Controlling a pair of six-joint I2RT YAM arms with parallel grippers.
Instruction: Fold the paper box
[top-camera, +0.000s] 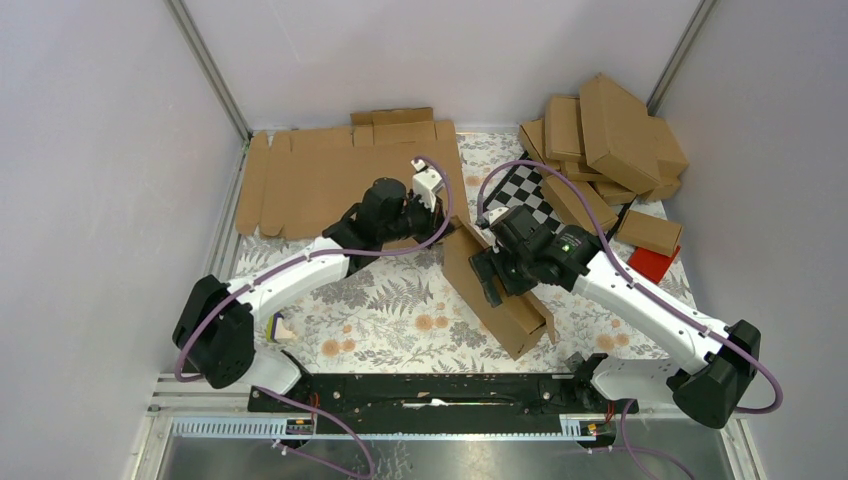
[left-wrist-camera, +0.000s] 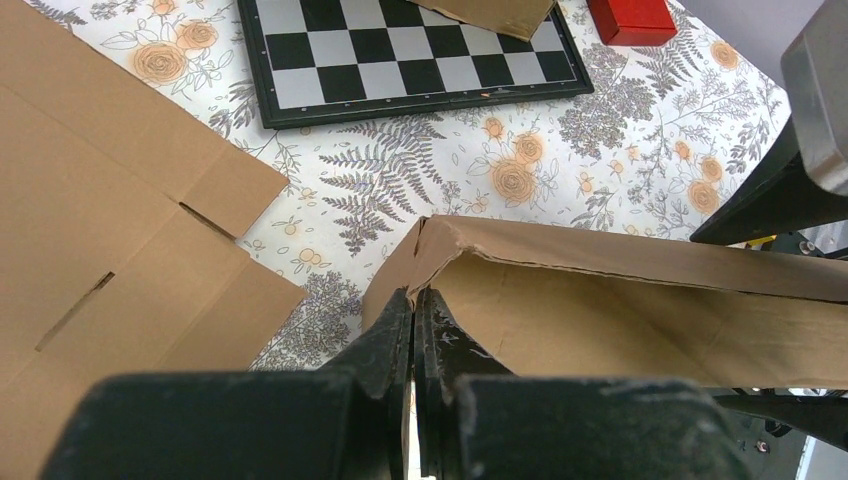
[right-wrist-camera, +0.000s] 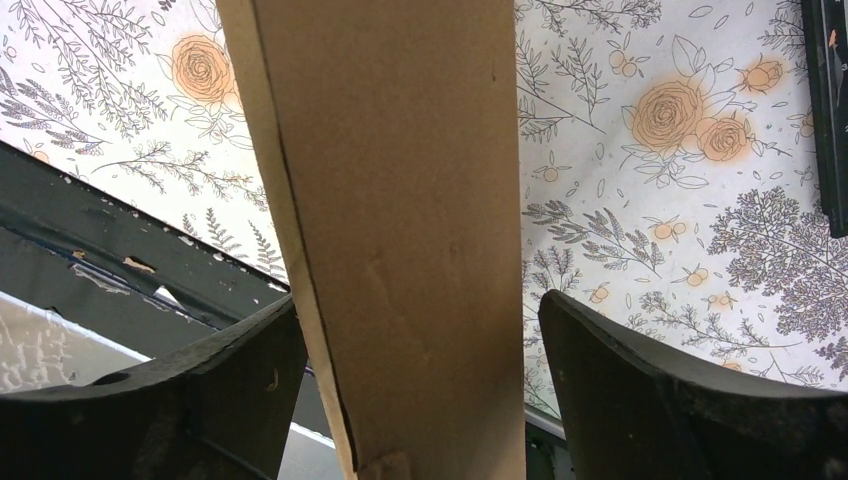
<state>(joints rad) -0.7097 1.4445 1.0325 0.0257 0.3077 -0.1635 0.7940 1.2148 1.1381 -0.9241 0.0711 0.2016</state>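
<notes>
Paper box (top-camera: 495, 295): plain brown corrugated cardboard, matte, half-folded into a long shallow trough; held up diagonally above mid-tabletop between the arms.
Tabletop (top-camera: 390, 310): covered in a print of ferns and orange roses.
Left arm (top-camera: 300, 265): white links, stretched forward and rightward to the box's far end; left jaws pressed together, pinching its corner edge.
Right arm (top-camera: 640, 295): angled in from the right over the box; right jaws spread, straddling a raised wall.
Checkered board (left-wrist-camera: 400, 50): flat, black-framed, beyond the box.

Paper box (top-camera: 500, 295) at centre; flat cardboard sheet (top-camera: 320, 180) behind it, left; chessboard (top-camera: 528, 195) behind it, right (far side under pile of folded boxes (top-camera: 610, 130)).
</notes>
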